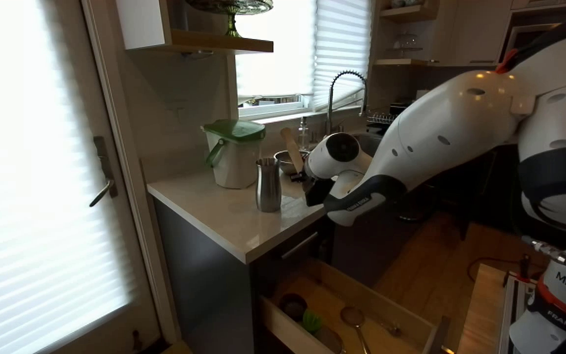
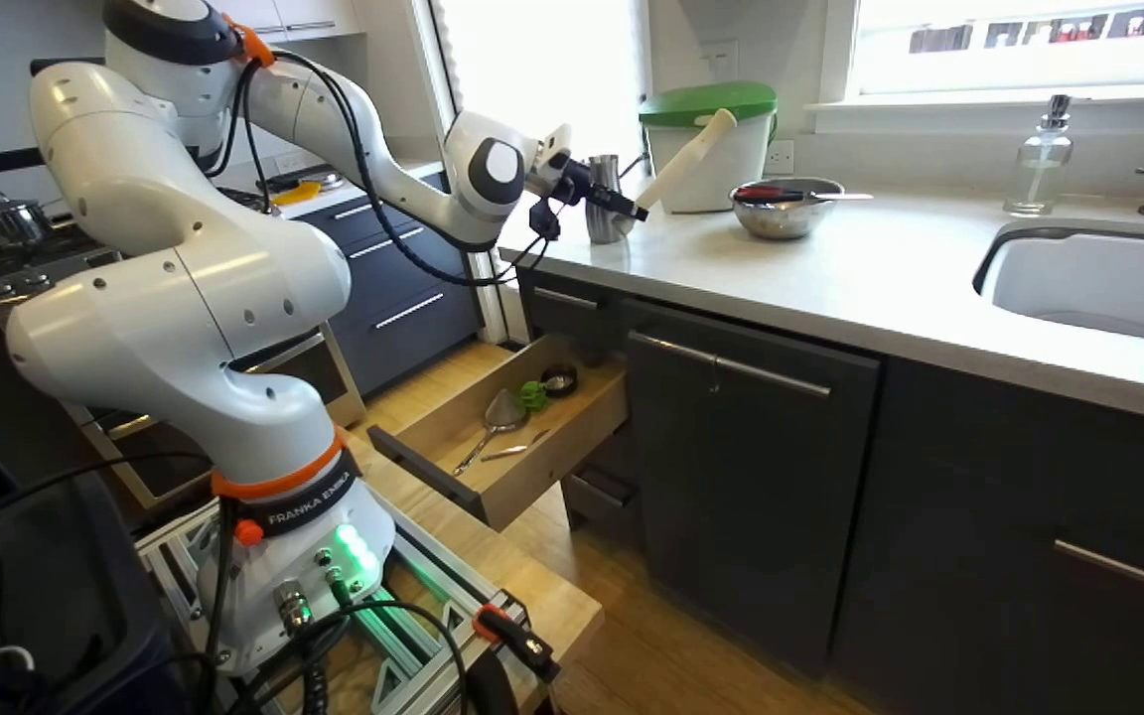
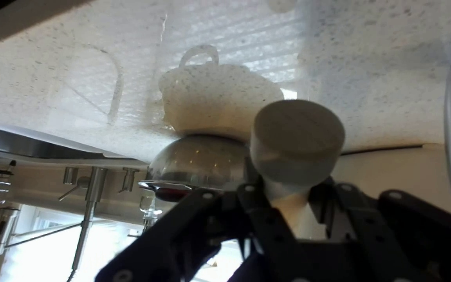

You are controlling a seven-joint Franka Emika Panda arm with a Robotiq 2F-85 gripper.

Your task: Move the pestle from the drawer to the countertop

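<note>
Pincer (image 3: pixel 289 199) of mine, pinching the pestle (image 3: pixel 298 135) just behind its broad lower end, which I judge leaves that end free to be set down first; in both exterior views the rest slants upward. I hold it over the countertop (image 1: pixel 219 206), near the steel cup (image 1: pixel 268 187) and metal bowl (image 2: pixel 786 216), not touching that surface. Below, the drawer (image 2: pixel 552 459) stands pulled out, presumably so that I may reach its contents.

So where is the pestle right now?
In an exterior view, the pestle is tilted in the gripper, just right of the steel cup and left of the metal bowl.
</note>
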